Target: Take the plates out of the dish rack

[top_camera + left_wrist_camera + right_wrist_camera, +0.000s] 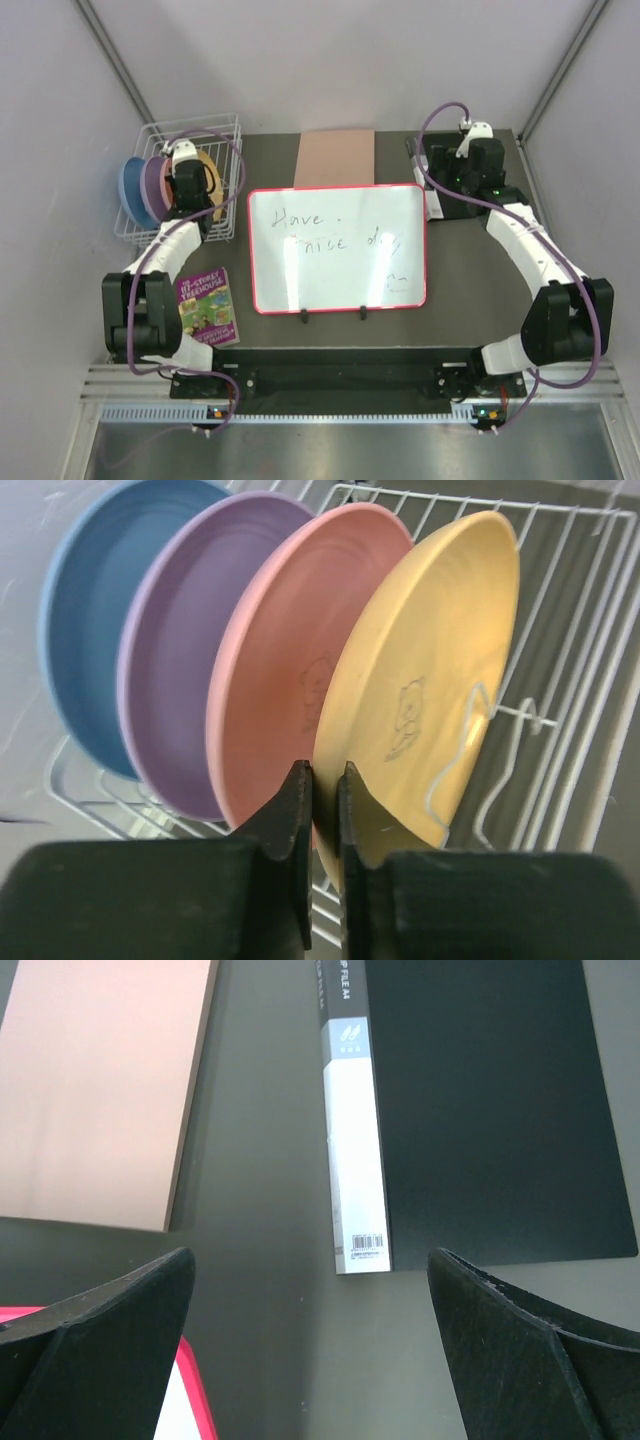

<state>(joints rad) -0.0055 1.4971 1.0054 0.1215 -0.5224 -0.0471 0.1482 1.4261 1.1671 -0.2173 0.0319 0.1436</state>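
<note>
The white wire dish rack (228,128) stands at the table's far left. In the left wrist view (590,630) it holds plates on edge in a row: light blue (90,610), lilac (185,640), pink (280,670) and orange-yellow (430,670). From above I see the blue plate (130,190), the lilac plate (153,180) and the orange-yellow plate (208,170). My left gripper (323,780) is over the rack (186,188), shut on the orange-yellow plate's lower rim. My right gripper (310,1260) is open and empty at the far right (455,172).
A red-framed whiteboard (337,248) lies mid-table; its corner shows in the right wrist view (190,1400). A brown board (335,158) (100,1090) lies behind it. A black folder (490,1110) lies under my right gripper. A colourful book (207,305) lies near the left arm's base.
</note>
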